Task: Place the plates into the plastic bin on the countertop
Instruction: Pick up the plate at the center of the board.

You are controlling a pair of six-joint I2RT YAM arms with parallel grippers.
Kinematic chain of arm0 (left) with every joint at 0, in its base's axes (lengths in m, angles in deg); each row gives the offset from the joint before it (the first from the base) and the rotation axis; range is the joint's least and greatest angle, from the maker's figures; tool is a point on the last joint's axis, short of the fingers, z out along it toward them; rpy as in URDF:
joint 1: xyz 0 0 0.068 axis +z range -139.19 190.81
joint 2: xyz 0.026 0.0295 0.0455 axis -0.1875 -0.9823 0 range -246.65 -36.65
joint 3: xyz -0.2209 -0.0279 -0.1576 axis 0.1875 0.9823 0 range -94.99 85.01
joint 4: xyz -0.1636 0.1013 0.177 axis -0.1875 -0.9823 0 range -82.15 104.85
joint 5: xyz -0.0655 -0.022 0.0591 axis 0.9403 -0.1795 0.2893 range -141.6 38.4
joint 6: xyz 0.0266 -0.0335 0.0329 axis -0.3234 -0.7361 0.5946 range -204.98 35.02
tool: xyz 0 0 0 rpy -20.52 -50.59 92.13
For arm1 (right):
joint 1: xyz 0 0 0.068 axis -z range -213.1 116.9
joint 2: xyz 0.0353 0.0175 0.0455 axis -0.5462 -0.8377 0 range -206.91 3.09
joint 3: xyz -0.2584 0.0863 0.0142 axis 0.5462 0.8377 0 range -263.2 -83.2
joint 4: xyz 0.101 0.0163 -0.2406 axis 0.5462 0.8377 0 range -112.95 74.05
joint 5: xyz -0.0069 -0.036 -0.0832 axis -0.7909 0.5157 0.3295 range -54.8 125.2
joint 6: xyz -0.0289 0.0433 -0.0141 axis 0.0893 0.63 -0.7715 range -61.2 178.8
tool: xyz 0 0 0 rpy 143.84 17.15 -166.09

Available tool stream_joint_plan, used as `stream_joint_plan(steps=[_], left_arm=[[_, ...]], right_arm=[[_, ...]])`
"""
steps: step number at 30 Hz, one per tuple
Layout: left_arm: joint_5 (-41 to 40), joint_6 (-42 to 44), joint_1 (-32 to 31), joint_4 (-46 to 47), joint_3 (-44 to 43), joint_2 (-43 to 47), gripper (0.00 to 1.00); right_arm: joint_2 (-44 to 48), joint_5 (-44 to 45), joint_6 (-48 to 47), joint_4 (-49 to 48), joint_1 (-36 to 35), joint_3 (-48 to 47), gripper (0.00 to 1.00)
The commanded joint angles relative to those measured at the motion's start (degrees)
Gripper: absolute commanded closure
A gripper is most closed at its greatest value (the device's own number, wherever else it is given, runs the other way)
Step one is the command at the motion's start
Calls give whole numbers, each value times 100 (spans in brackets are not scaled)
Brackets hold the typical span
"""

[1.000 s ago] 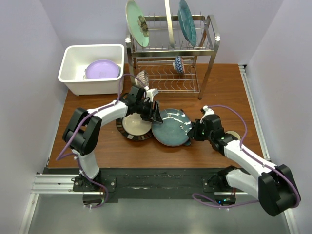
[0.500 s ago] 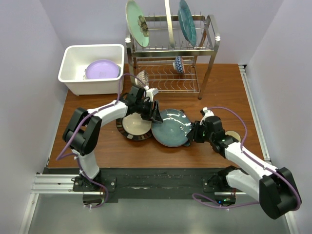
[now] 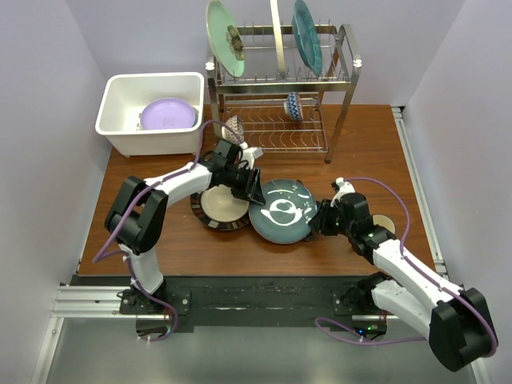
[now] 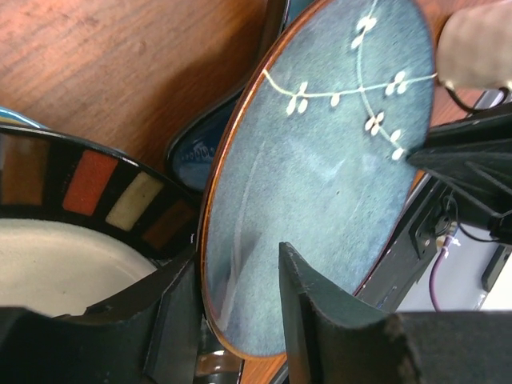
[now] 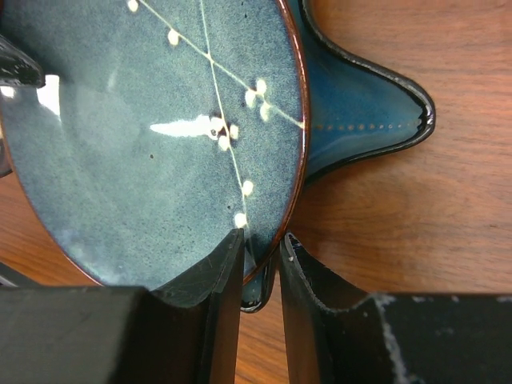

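A round teal plate [image 3: 280,212] with a white twig pattern is tilted up off the wood between both arms. My right gripper [image 3: 318,218] [image 5: 262,237] is shut on its right rim [image 5: 144,120]. At the opposite rim [image 4: 320,160], my left gripper [image 3: 256,190] [image 4: 238,254] straddles the edge with its jaws open. Under the teal plate lies a dark blue star-shaped plate [image 5: 360,120]. A black-striped plate [image 3: 220,210] with a cream centre sits just left of it. The white plastic bin [image 3: 108,100] stands at the back left and holds a lavender plate [image 3: 168,114].
A two-tier steel wire rack [image 3: 276,128] stands behind the plates. Upright on its top tier are a pale green flower plate [image 3: 226,38] and a teal plate [image 3: 306,36]. Its lower tier holds small patterned bowls [image 3: 294,104]. Walls close in on both sides.
The teal plate is tilted about as before, and its face is still toward the top camera. The right gripper has shifted slightly nearer with it. The left jaws have narrowed around the rim.
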Motion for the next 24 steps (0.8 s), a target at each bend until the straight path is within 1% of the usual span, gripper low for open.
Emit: stream_joint_plan(steps=[1,6,12,16,19,20,22,23,24], left_arm=[[1314,77,-613,-4,-312,-30,57],[1401,42,-709,57,-321,-48,58],[1735,-467,-850,838,-216,-12,60],[1937,-626,-912,1067,-233,-21,63],[1973,-617,-938,1050,-268,-39,70],[1973,-617,-947,1033,-277,-39,75],[1964,-556,-938,954,-295,-48,83],[1973,-530,-938,910,-312,-48,91],[1938,-442,-947,762,-347,-65,95]], right_arm=[[316,-843,135,-1542,-141,-218,73],[290,-939,135,-1621,-141,-217,73],[342,-966,152,-1648,-141,-200,73],[430,-948,126,-1613,-150,-182,73],[474,-922,117,-1595,-150,-165,73],[483,-922,108,-1586,-150,-182,73],[483,-922,100,-1569,-150,-182,73],[483,-922,91,-1560,-150,-182,73],[483,-913,82,-1551,-141,-200,73]])
